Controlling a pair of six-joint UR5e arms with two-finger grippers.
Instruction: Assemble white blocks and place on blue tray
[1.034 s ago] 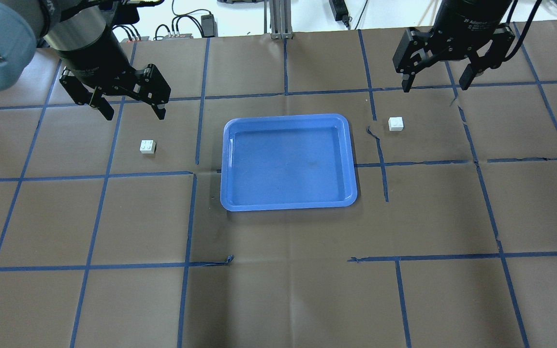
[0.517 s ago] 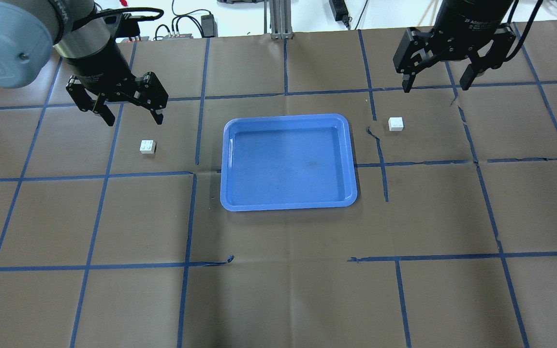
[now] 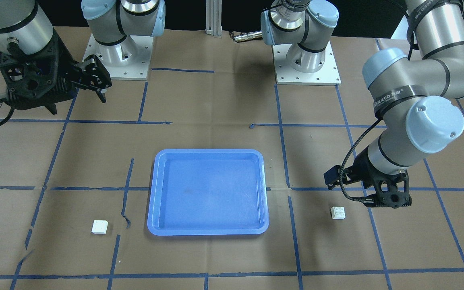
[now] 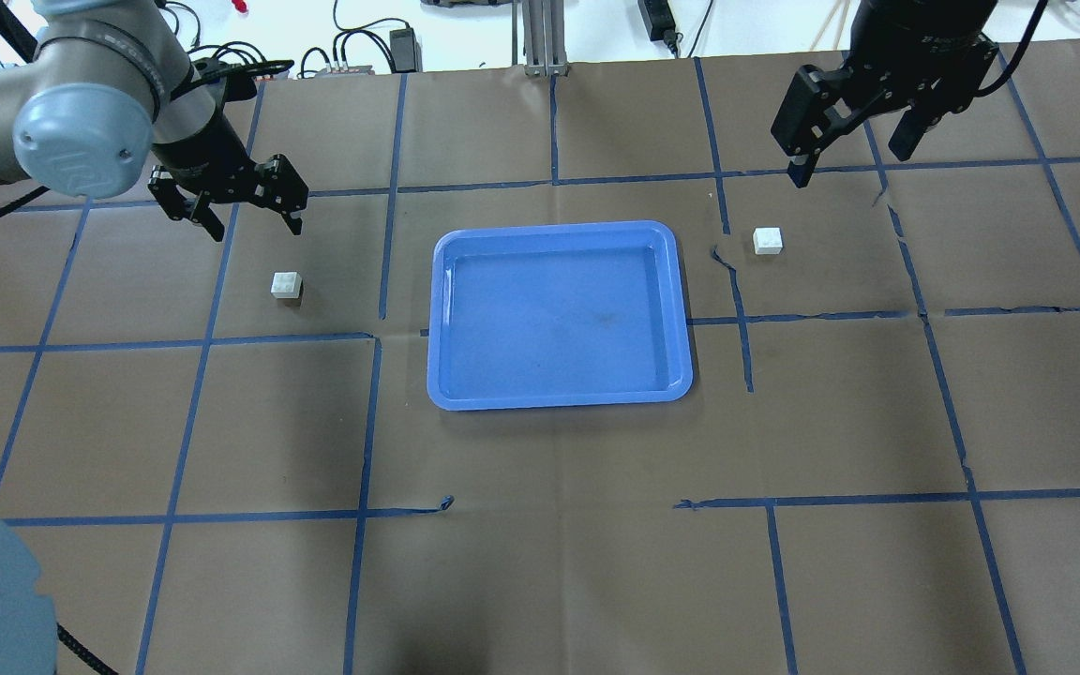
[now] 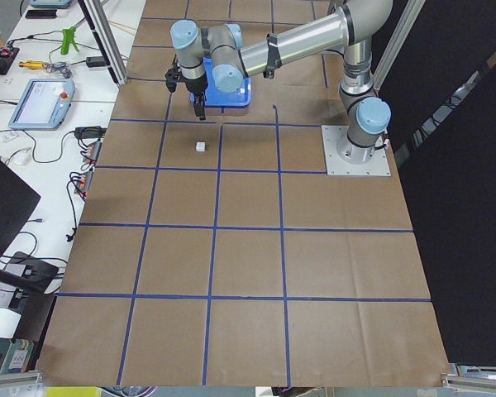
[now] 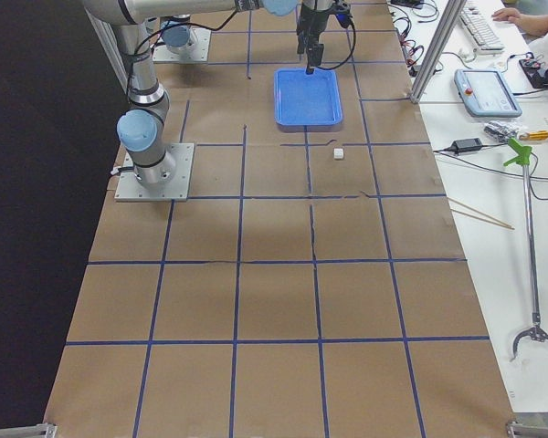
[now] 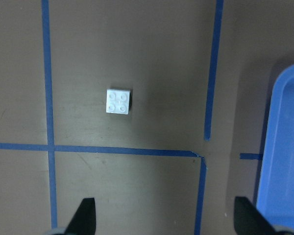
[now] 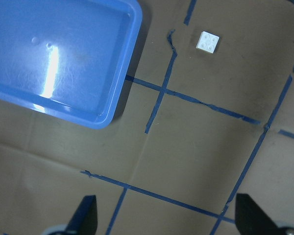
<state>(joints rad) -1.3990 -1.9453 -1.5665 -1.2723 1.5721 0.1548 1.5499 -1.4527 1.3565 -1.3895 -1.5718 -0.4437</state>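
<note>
The blue tray point(image 4: 559, 228) lies empty at the table's middle. One white block point(image 4: 286, 284) sits studs up on the paper left of the tray, and also shows in the left wrist view point(image 7: 119, 102). My left gripper point(image 4: 256, 228) hangs open and empty just beyond this block, apart from it. The other white block point(image 4: 767, 240) sits right of the tray, and shows studs up in the right wrist view point(image 8: 208, 41). My right gripper point(image 4: 849, 164) is open and empty, raised beyond this block.
Brown paper with a blue tape grid covers the table, with torn tape ends point(image 4: 723, 258) near the tray. Both arm bases point(image 3: 306, 64) stand at the robot's side. Cables and a power brick point(image 4: 401, 42) lie past the far edge.
My left gripper has dropped lower toward the table, above the left block, and its arm has swung. My right gripper has turned a little. Blocks and tray have not moved.
</note>
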